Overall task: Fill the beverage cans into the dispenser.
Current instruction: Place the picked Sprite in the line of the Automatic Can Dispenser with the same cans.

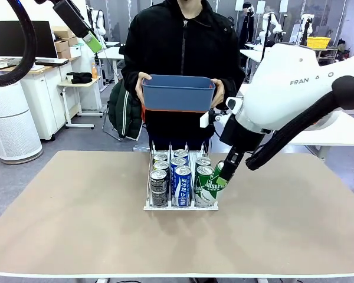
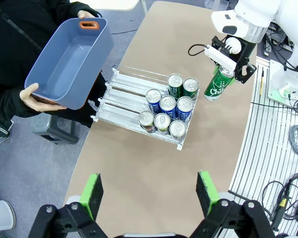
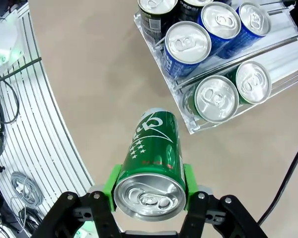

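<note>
Broad tan table (image 1: 76, 224), bare on every side of the dispenser (image 1: 181, 206); widest free stretches to the dispenser's left and right, a narrower strip between its clear front lip and the near table edge.

Beyond the dispenser's far end, past the table edge: a person holding a dark blue bin (image 1: 178, 92) in both hands, well above the rack.

Dispenser itself set at mid-table, three lanes, cans crowded toward the front lip: three black-grey cans (image 1: 159, 184) in the left lane, three blue cans (image 1: 181, 181) in the middle, two green cans (image 1: 204, 184) in the right. Back halves of all lanes open in the left wrist view.

Right gripper (image 3: 149, 191) just off the dispenser's front right corner, pads clamped on a tilted green can (image 3: 152, 158), clear of the tabletop, close beside the front green can in the right lane; touching or not, cannot tell.

Left gripper (image 2: 149, 193) high above the table on the dispenser's left side, fingers spread wide, nothing between them.
</note>
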